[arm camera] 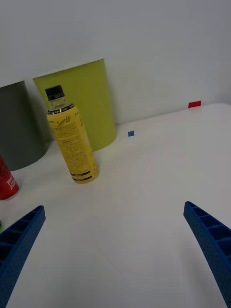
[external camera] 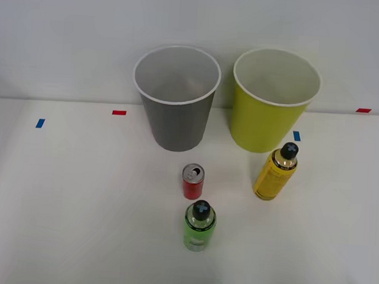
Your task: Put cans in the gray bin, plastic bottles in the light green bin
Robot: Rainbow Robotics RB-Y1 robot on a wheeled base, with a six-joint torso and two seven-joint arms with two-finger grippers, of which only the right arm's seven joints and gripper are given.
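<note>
On my front feed the gray bin [external camera: 175,96] and the light green bin [external camera: 273,99] stand upright side by side at the far edge of the white table [external camera: 76,206], gray to the left, close together but apart. Nearer to me, the short red can [external camera: 192,181] stands upright just in front of the gray bin, its silver top showing an opened tab. Just in front of that can, nearly touching it, stands the squat green bottle [external camera: 199,225] with its black cap. The taller yellow bottle [external camera: 276,171], black-capped with a gold neck, stands upright just in front of the light green bin, off to the right of the can. I see only one can on the table. From the wrist camera, my right pincer [arm camera: 115,250] is spread wide and holds nothing, its blue ribbed fingers [arm camera: 209,236] high over bare table, with the yellow bottle ahead of it, well apart. Small red and blue tape marks [external camera: 118,112] dot the table.
</note>
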